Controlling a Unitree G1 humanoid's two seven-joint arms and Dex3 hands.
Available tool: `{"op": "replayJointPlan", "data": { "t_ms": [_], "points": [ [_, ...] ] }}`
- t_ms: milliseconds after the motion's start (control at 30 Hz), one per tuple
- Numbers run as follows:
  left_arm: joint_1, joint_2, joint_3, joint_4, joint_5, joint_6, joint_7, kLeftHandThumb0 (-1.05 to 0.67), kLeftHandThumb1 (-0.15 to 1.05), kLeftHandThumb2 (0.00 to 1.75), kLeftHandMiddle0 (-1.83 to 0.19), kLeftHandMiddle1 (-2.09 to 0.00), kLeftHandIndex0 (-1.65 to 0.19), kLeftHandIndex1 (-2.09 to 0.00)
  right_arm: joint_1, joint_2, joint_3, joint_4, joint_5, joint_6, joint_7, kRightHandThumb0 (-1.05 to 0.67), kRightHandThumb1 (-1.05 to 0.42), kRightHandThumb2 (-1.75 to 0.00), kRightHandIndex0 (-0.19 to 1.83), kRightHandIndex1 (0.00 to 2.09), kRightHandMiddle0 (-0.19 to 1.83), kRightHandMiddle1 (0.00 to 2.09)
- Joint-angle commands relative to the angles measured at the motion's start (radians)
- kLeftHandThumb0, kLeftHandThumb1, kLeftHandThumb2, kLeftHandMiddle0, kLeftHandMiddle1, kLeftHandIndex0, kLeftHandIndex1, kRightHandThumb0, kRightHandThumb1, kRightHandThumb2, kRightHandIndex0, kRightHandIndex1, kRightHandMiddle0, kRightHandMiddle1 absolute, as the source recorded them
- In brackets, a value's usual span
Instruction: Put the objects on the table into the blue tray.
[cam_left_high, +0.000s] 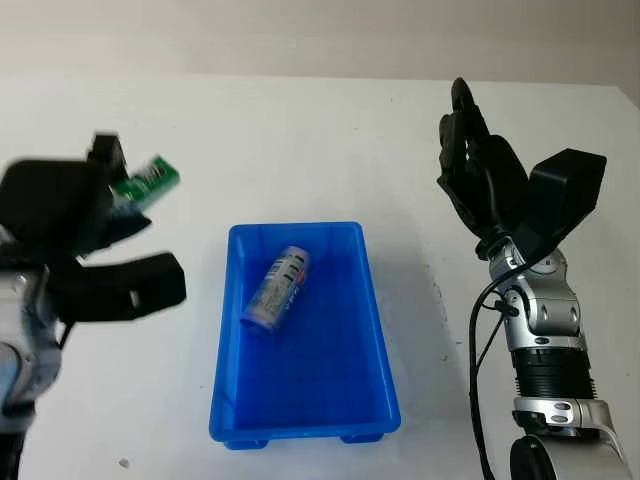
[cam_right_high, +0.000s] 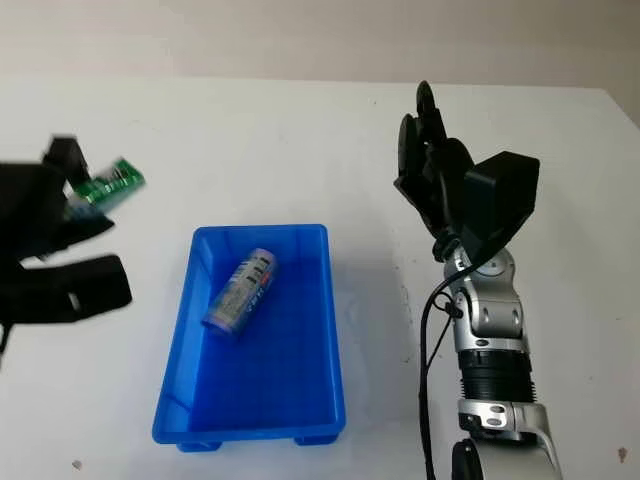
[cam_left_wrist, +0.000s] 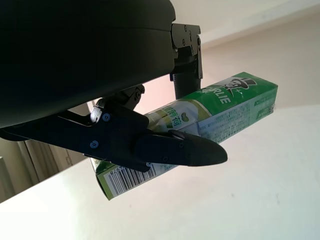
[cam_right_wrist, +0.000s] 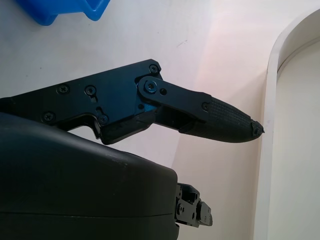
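My left hand (cam_left_high: 105, 195) is raised above the table to the left of the blue tray (cam_left_high: 375, 330) and is shut on a green and white box (cam_left_high: 148, 182). In the left wrist view the same box (cam_left_wrist: 220, 112) lies between the black fingers (cam_left_wrist: 180, 150), its barcode end nearest the palm. A silver and blue can (cam_left_high: 277, 288) lies on its side in the tray's far left part. My right hand (cam_left_high: 470, 165) is open, held up above the table to the right of the tray.
The white table (cam_left_high: 300, 140) runs back to a pale wall. A black cable (cam_left_high: 478, 340) hangs beside my right forearm. A corner of the blue tray (cam_right_wrist: 65, 10) shows in the right wrist view.
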Motion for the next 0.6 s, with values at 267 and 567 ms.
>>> {"op": "replayJointPlan", "data": {
  "t_ms": [267,567],
  "points": [
    [-0.097,-0.042,0.040,-0.214,-0.152,-0.068,-0.025,-0.45,1.05,0.12,-0.85,-2.09,-0.32,-2.09,-0.003,-0.009,0.001,-0.006,0.001,-0.008,0.002,-0.74,-1.05,-0.75,-0.19,0.00,-0.19,0.00],
    [-0.122,-0.037,-0.012,-0.408,-0.342,-0.071,-0.345,-0.42,1.05,0.24,-0.59,-2.07,-0.30,-1.97,0.005,-0.004,0.002,-0.017,0.001,0.004,-0.004,-0.74,-1.05,-0.75,-0.19,0.00,-0.19,0.00]
  ]
}}
